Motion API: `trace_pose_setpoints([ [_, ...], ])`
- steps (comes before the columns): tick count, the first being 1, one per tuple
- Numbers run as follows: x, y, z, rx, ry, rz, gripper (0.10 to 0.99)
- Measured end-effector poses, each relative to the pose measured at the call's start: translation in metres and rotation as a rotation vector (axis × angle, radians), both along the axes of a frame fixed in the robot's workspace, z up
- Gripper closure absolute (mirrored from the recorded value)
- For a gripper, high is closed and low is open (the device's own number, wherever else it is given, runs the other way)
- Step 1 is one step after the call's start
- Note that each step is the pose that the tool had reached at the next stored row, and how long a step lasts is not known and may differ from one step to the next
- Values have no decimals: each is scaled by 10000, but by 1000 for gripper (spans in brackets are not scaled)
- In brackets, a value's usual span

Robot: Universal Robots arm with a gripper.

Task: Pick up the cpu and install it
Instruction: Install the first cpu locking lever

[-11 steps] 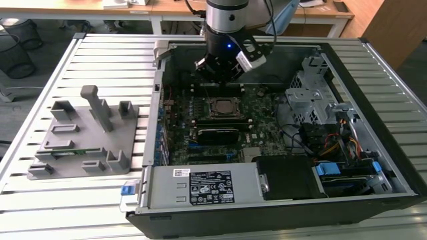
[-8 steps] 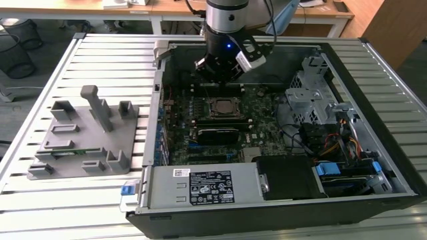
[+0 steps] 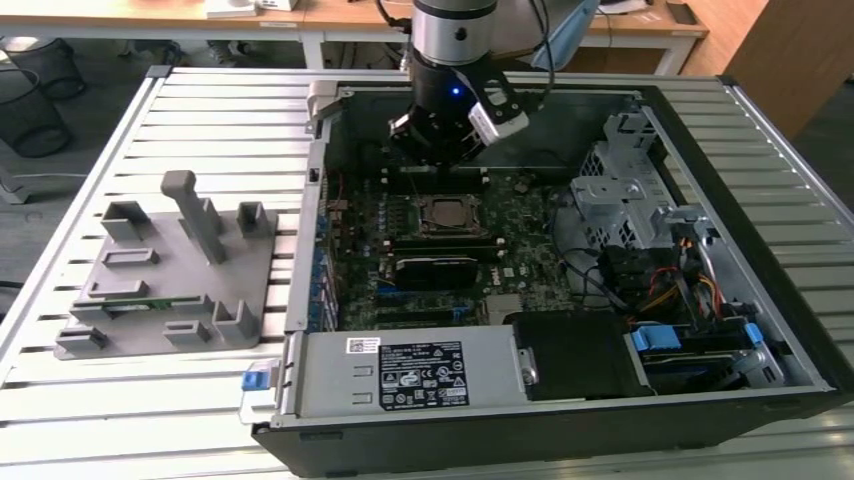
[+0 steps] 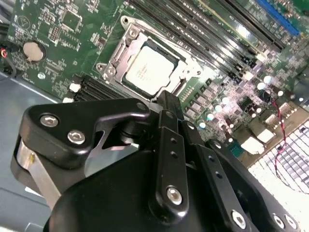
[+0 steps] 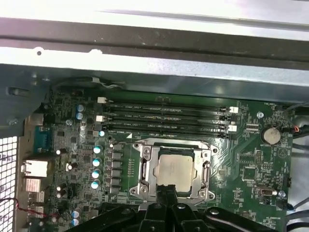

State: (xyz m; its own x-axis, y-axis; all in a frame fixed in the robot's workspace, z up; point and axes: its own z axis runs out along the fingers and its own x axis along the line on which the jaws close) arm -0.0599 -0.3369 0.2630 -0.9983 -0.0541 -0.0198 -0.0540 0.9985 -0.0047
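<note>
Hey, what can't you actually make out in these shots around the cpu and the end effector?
- Near edge of the cpu, first wrist view: covered by the end effector.
- Whether the socket frame is latched, second wrist view: the end effector hides one corner.
- What lies in the slots of the grey fixture tray, exterior view: too small to tell.

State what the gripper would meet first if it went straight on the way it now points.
Probably the cpu, seated in its socket frame on the motherboard: the gripper points down at it from above. Depth is unclear, so it might touch the frame's edge first.
</note>
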Motion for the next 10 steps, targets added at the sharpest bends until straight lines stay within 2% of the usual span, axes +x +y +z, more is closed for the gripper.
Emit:
trace_pose_setpoints([
  [1, -8, 0, 36, 3, 21, -1, 980],
  [4, -74, 0, 37, 1, 23, 1, 980],
  [5, -247, 0, 37, 1, 23, 0, 980],
  [10, -239, 11, 36, 2, 23, -1, 980],
])
